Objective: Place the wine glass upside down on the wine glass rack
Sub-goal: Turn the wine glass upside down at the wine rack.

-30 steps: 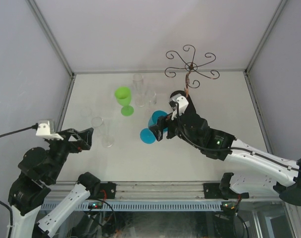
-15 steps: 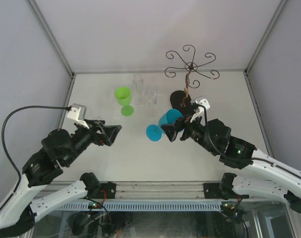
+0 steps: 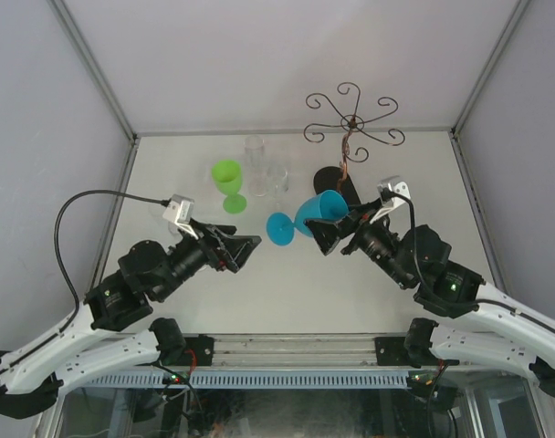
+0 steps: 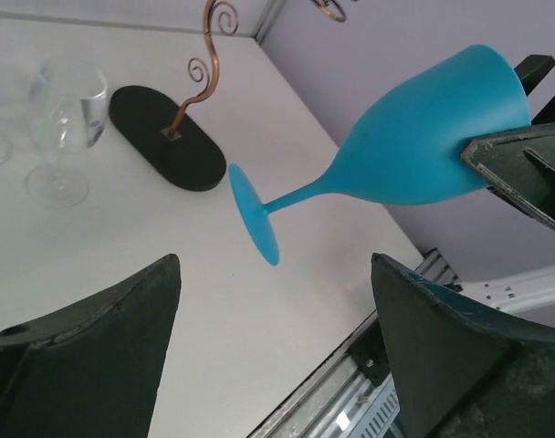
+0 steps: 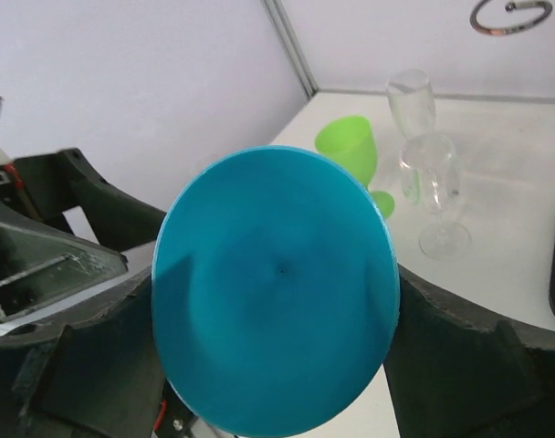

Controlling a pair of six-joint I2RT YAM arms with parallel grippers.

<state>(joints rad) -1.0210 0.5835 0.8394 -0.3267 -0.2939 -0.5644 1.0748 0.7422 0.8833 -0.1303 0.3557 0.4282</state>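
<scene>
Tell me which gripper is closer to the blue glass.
Right. The right gripper is clamped on the bowl of the blue glass, holding it tilted above the table. The left gripper is open, facing the glass's foot across a gap.

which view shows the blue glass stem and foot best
Left wrist: the blue glass is seen side-on, tilted, with bowl, stem and foot all clear. The top view shows the glass small, from above, between the arms. The right wrist view looks straight into the bowl, so stem and foot are hidden.
</scene>
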